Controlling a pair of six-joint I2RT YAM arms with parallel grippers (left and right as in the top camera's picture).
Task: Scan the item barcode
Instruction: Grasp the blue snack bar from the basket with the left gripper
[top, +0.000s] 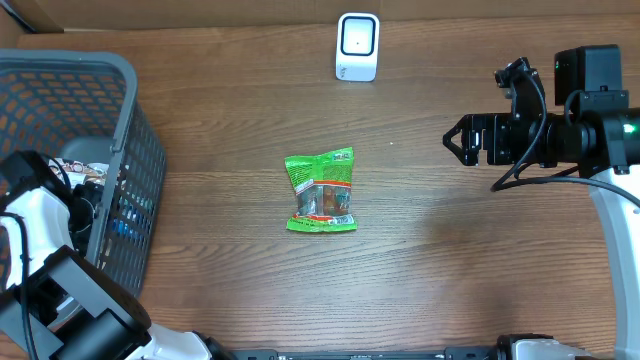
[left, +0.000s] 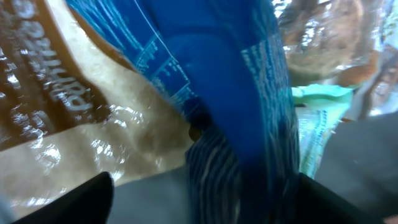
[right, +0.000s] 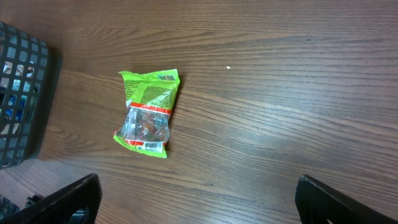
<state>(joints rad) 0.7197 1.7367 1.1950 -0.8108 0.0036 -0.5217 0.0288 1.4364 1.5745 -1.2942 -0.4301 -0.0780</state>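
The left claw (left: 205, 196) is down inside the grey mesh basket (top: 140, 150) at the bench's left edge. Its two dark fingers (left: 93, 199) are spread apart in the bottom corners of the left wrist view. A glossy blue packet (left: 242, 93) with white print fills the gap between them, very close and blurred. Whether either finger touches it cannot be told. A shiny tan and brown packet (left: 93, 124) lies against its left side and a pale green one (left: 317, 99) is at its right. From overhead the claw itself is hidden behind the white left arm (top: 35, 215) and the basket wall.

The right claw (top: 458, 140) hangs over the right side of the bench (top: 450, 260), pointing left, with its fingers wide apart and nothing between them.

A green packet (top: 321, 190) lies flat in the middle of the bench, its long side running near to far, slightly tilted. Its far end is bright green with a crimped edge, and the middle is a clear window showing brownish contents. A red band crosses it, and a white barcode (right: 146, 146) faces up at the near end.

The white scanner (top: 357, 46) stands at the far edge, well apart from the packet. Bare wood shows on every side of the packet. The basket is well apart to its left, the right claw is well apart to its right, and a broad strip runs to the near edge.
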